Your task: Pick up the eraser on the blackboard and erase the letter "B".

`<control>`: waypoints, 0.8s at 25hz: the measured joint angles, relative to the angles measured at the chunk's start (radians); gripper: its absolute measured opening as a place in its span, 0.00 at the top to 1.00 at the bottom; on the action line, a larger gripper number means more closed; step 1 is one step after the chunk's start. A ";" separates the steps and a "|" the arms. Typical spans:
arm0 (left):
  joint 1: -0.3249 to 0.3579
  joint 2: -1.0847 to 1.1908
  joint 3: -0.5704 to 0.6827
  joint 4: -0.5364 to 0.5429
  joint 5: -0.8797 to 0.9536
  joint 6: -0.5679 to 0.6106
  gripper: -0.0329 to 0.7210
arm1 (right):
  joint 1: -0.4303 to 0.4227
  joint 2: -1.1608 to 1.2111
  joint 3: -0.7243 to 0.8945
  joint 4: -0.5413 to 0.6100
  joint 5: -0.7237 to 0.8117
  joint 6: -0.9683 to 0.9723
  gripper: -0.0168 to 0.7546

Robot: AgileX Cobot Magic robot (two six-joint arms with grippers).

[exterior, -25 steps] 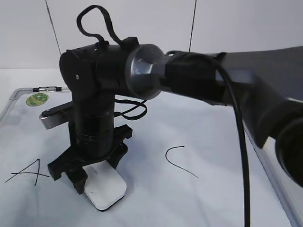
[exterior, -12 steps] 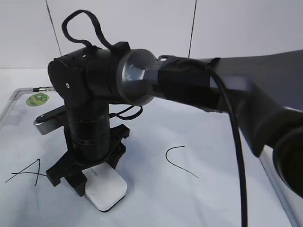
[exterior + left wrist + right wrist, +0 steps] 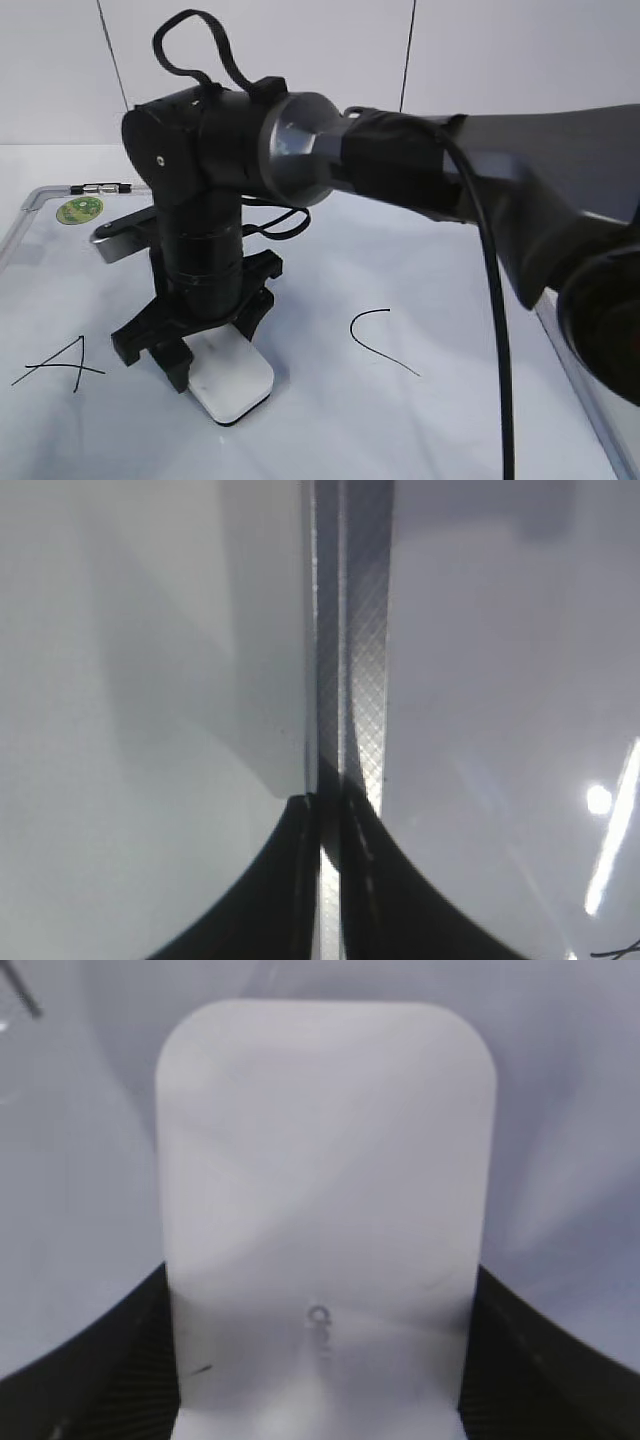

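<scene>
The white eraser (image 3: 236, 384) lies flat on the blackboard (image 3: 450, 430), which is really a whiteboard, between the black "A" (image 3: 60, 365) and the black "C" (image 3: 378, 342). My right gripper (image 3: 200, 350) reaches across from the right and is shut on the eraser's sides. In the right wrist view the eraser (image 3: 325, 1190) fills the frame between the dark fingers (image 3: 90, 1370). No letter "B" shows; the spot under the arm and eraser is hidden. My left gripper (image 3: 330, 880) is shut and empty above the board's grey frame (image 3: 352, 630).
A round green sticker (image 3: 78, 210) sits at the board's far left corner. The board's metal frame (image 3: 585, 400) runs along the right edge. My right arm (image 3: 480, 190) spans the upper right of the exterior view.
The right wrist swung left and then back to the right. The eraser slid with it, ending a little to the right and farther from the camera.
</scene>
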 joint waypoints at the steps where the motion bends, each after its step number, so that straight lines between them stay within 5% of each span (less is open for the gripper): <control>1: 0.000 0.000 0.000 0.000 0.000 0.000 0.93 | -0.009 0.000 -0.004 -0.002 -0.002 0.000 0.30; 15: 0.000 0.000 0.000 0.000 0.002 0.000 0.93 | -0.199 0.002 -0.008 -0.075 -0.011 0.041 0.30; 20: 0.000 0.000 0.000 0.000 0.002 0.000 0.93 | -0.203 0.002 -0.008 -0.075 -0.011 0.041 0.30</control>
